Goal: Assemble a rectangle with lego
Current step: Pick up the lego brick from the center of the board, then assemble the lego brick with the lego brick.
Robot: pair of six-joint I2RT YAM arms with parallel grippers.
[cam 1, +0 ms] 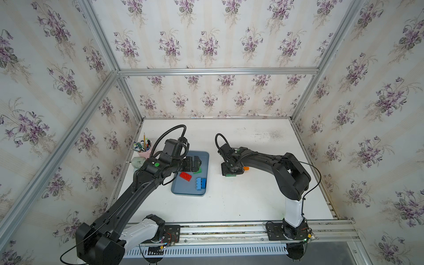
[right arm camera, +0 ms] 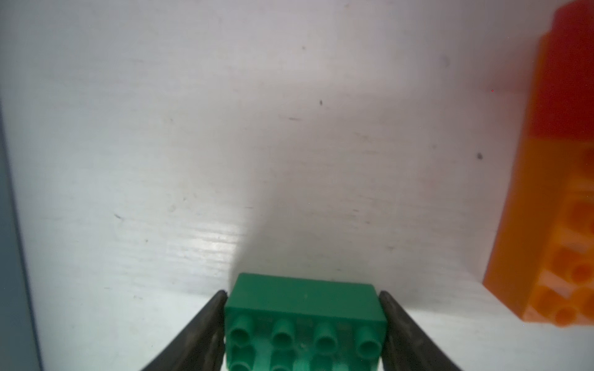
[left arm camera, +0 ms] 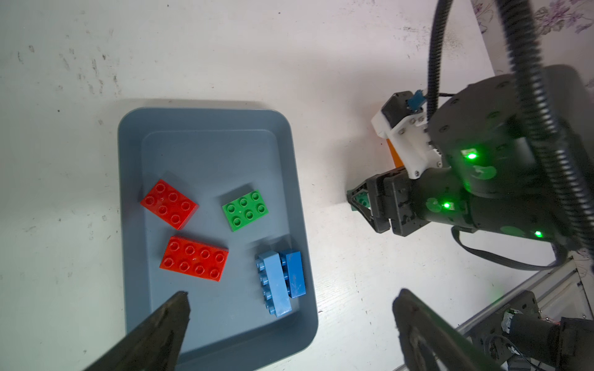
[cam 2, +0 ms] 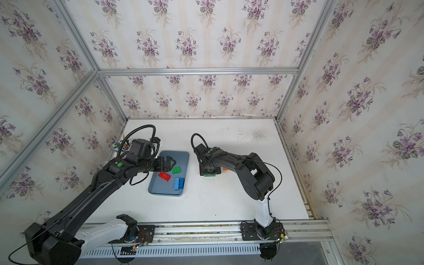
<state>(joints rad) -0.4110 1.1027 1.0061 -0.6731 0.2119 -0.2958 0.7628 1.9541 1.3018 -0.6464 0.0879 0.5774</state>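
A grey-blue tray [left arm camera: 128,192] holds loose lego: two red bricks [left arm camera: 168,204] [left arm camera: 194,258], a light green brick [left arm camera: 245,210], and a light blue brick [left arm camera: 273,284] lying against a dark blue one [left arm camera: 295,273]. My left gripper [left arm camera: 294,294] hangs open over the tray, holding nothing; both top views show it above the tray [cam 1: 197,164] [cam 2: 168,163]. To the right, my right gripper [right arm camera: 302,294] is down at the table, both fingers pressed on the ends of a dark green brick [right arm camera: 303,308] [cam 1: 230,175]. An orange-and-red stack [right arm camera: 553,225] [cam 1: 246,168] stands just beside it.
A pink cup of pens [cam 1: 144,149] and a bottle lying on its side [cam 1: 137,163] sit at the table's left edge behind my left arm. Wallpapered walls close three sides. An aluminium rail [cam 1: 229,229] runs along the front.
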